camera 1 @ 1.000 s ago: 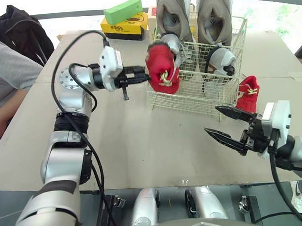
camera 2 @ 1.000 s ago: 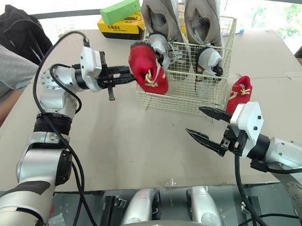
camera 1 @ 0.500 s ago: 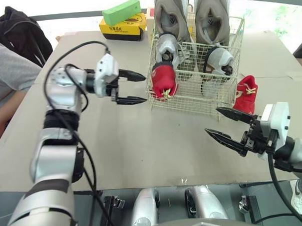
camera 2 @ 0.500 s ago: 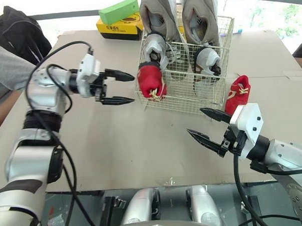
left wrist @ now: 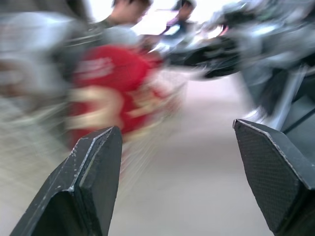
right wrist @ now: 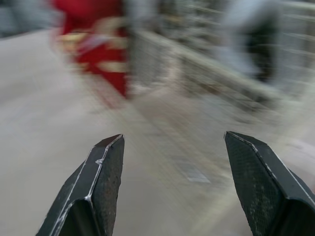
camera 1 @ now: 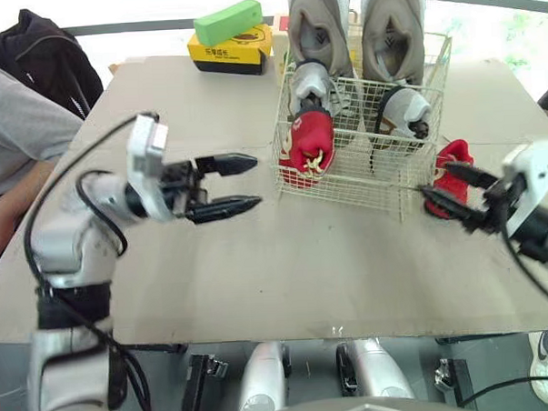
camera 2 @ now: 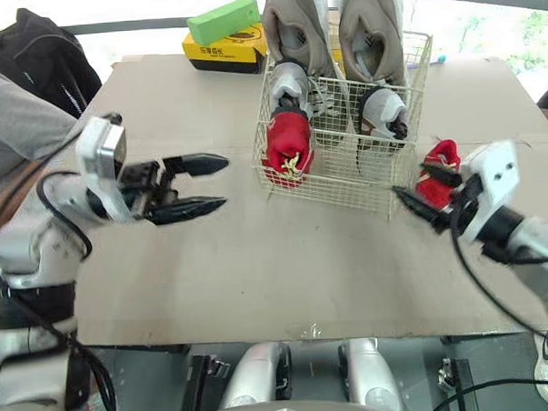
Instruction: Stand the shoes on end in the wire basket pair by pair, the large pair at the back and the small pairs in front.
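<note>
Both spread wide: left tool (camera 1: 255, 181) short of wire basket (camera 1: 346, 180) with one red shoe (camera 1: 309, 142) inside, right tool (camera 1: 438, 180) at second red shoe (camera 1: 455, 154) on counter (camera 1: 304, 259).

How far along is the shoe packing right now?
Done: the large grey pair stands at the back of the wire basket, small grey pair and one red shoe in front. In hand: nothing; the right end effector is open at the second red shoe on the table. Remaining: standing it beside its mate.
</note>
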You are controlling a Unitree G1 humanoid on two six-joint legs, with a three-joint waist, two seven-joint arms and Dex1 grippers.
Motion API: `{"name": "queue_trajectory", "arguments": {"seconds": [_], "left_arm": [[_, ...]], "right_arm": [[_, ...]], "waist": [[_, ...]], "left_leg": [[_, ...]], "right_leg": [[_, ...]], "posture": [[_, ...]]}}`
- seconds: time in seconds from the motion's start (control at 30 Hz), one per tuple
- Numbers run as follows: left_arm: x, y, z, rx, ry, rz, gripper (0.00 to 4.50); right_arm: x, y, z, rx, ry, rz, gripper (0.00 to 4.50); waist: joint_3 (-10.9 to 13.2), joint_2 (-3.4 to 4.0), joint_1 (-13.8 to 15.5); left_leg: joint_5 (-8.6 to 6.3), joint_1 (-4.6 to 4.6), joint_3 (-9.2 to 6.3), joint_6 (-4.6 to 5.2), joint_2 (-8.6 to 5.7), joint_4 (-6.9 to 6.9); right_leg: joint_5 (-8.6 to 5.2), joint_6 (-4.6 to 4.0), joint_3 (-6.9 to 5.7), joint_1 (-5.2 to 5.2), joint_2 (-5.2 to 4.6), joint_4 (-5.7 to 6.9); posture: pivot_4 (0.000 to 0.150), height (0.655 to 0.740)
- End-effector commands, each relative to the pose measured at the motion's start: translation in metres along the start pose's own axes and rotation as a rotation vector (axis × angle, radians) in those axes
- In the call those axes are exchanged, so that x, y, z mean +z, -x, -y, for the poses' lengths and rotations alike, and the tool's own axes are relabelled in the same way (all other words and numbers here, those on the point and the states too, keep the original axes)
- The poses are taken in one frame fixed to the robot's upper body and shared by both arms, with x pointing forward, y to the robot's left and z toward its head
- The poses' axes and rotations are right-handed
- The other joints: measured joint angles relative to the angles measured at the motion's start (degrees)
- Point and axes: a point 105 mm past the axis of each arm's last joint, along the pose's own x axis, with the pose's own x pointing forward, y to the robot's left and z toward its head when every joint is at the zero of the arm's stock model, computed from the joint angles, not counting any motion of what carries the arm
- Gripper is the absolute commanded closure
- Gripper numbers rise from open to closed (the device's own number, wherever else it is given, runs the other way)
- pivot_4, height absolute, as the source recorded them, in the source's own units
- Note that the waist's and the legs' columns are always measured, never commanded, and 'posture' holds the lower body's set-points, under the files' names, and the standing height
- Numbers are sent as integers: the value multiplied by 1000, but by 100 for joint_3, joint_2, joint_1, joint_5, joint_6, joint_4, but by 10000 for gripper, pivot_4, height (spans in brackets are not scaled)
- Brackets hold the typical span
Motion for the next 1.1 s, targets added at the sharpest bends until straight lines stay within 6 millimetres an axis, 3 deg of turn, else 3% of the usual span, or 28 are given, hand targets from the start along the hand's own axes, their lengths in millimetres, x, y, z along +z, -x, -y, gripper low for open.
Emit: {"name": "queue_trajectory", "arguments": {"seconds": [0.03, 0.2, 0.47, 0.6, 0.83, 0.97, 1.03, 1.1], "left_arm": [[13, -28, 34, -39, 16, 89, 5979], [-2, -57, 66, -86, 60, 106, 5979], [-6, -61, 67, -73, 45, 88, 5979], [-9, -56, 69, -53, 45, 83, 5979], [-15, -52, 71, -35, 45, 79, 5578], [-19, -49, 69, -33, 47, 74, 5578], [-20, -48, 70, -36, 57, 76, 5578], [-21, -48, 69, -35, 65, 80, 5578]], "right_arm": [[8, 8, 38, -121, -8, -127, 14382], [-22, -2, 94, -305, -176, -364, 14382], [-52, -39, 128, -305, -304, -442, 14382], [-62, -43, 139, -306, -286, -492, 14382], [-70, -42, 141, -272, -274, -524, 44684], [-54, -32, 148, -313, -247, -428, 44684], [-35, -18, 151, -357, -237, -332, 44684], [-8, 3, 148, -412, -120, -202, 44684]], "waist": [[1, 2, -3], [-1, 4, -53], [5, 15, -41], [5, 16, -38], [4, 17, -11], [4, 17, 7], [5, 20, 22], [7, 31, 66]], "left_leg": [[0, 5, -1, 0, -1, 2], [-1, 43, 4, 2, -4, 6], [-2, 72, 13, 3, -28, -6], [-2, 75, 19, 3, -32, -25], [-2, 74, 12, 3, -31, -38], [-2, 75, 7, 4, -31, -38], [-3, 70, 2, 4, -29, -41], [-3, 62, -3, 4, -27, -43]], "right_leg": [[0, 0, 2, 3, 0, 0], [-1, -2, 15, 41, 14, -8], [-2, -4, 29, 59, 24, -10], [-2, -4, 36, 59, 22, -29], [0, -3, 22, 74, 10, -61], [0, -2, 15, 86, 7, -82], [0, -2, 11, 86, 3, -85], [0, -1, 4, 83, 1, -87]], "posture": [[1500, 7400], [1500, 7400], [1500, 7400], [1500, 7400], [1500, 7400], [1500, 7400], [1500, 7400], [1500, 7400]]}}
